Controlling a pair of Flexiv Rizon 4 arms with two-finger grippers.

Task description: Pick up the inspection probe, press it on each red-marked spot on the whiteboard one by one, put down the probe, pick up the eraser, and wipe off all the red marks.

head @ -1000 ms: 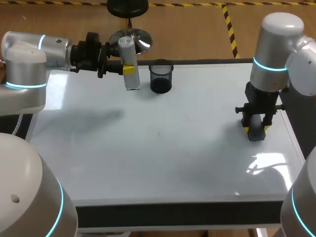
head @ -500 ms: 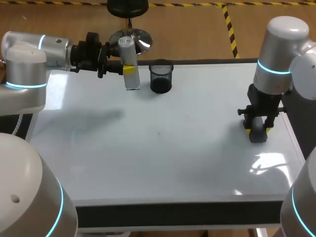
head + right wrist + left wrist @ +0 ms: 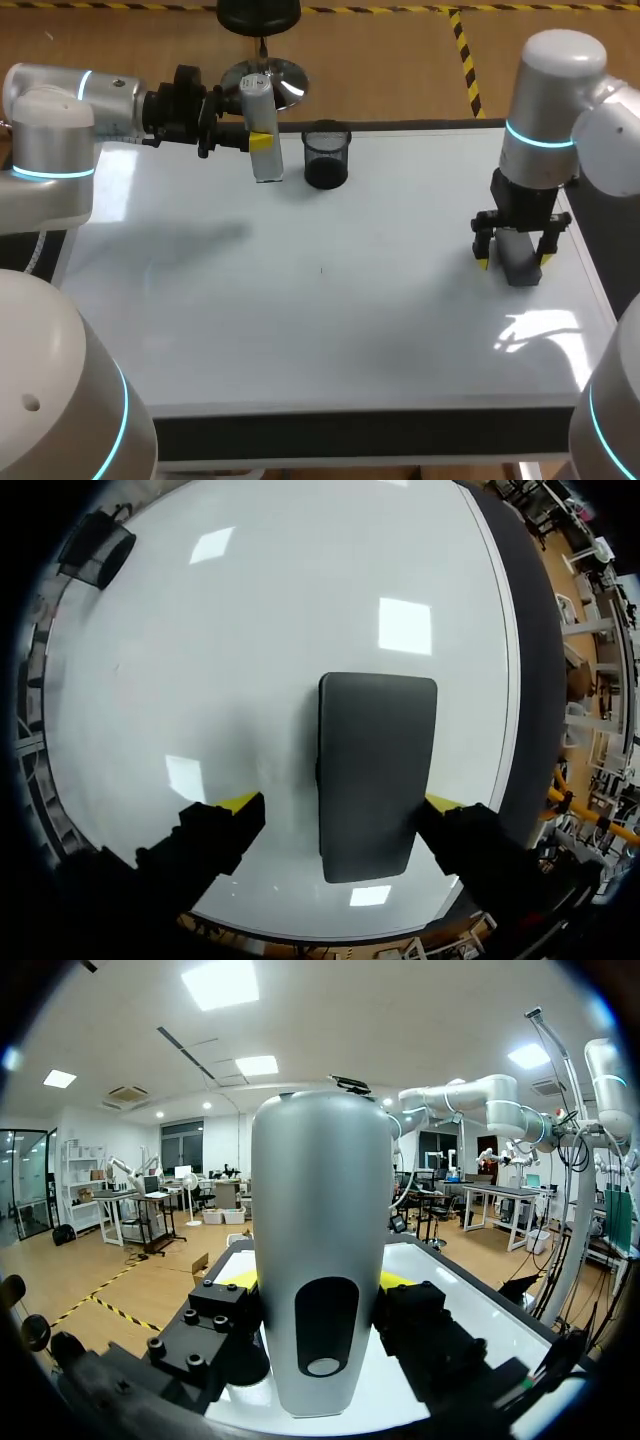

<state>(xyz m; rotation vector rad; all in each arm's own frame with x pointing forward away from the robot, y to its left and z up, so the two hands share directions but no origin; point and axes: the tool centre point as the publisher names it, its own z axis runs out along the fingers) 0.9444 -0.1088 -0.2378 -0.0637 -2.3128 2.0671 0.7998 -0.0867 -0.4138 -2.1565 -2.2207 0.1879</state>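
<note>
The probe (image 3: 262,128), a pale grey cylinder with a dark oval window, is held upright in the air over the whiteboard's (image 3: 300,320) far edge, left of the middle. My left gripper (image 3: 258,140) is shut on the probe (image 3: 320,1210), one yellow tip on each side of it. The dark grey eraser (image 3: 522,268) lies flat on the board near its right edge. My right gripper (image 3: 514,260) hangs over it, open, its yellow tips spread wider than the eraser (image 3: 377,740). In the right wrist view one tip sits close beside the eraser and the other stands well clear. I see no red marks on the board.
A black mesh cup (image 3: 326,155) stands at the board's far edge, just right of the probe. A tiny dark speck (image 3: 322,268) shows near the board's middle. The board's dark right rim (image 3: 590,280) runs close beside the eraser.
My right gripper has opened and let go of the eraser, which now lies on the board. The left arm and the probe have not moved.
</note>
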